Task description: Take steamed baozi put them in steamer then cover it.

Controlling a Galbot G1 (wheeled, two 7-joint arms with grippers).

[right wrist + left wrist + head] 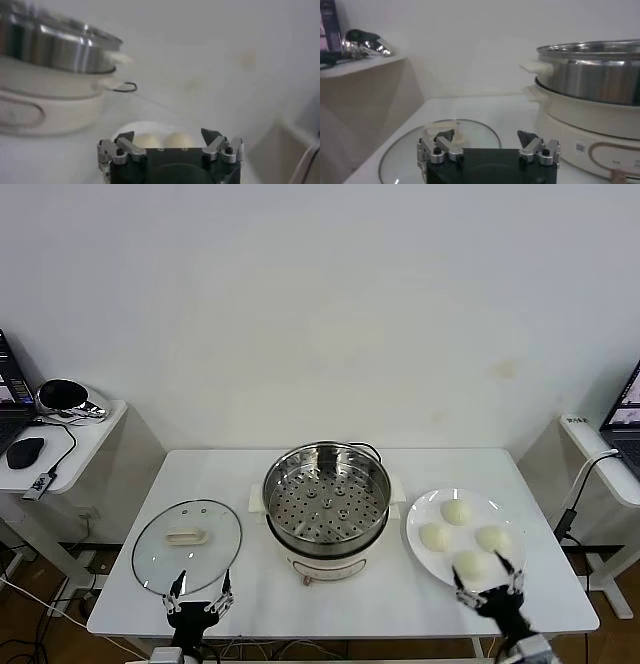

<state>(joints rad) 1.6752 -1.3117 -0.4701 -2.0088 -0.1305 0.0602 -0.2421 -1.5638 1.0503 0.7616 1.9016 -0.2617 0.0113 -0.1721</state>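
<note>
4 steamed baozi (460, 536) – 1 steamer (326, 506), 1 cover (187, 545).

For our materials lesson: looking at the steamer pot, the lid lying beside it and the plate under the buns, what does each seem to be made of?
Steamer: polished metal, likely stainless steel, judging by its mirror-like reflections, on a matte cream base, probably plastic.
Lid: clear glass, since the table shows through, with a thin metal rim and a cream handle, probably plastic.
Plate: smooth glossy white, perhaps ceramic or melamine.

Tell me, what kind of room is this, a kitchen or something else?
Probably a lab or test room set up for a cooking trial, not a real kitchen: a plain white table against a bare wall, a steamer on it, and side desks with a laptop and mouse.
</note>
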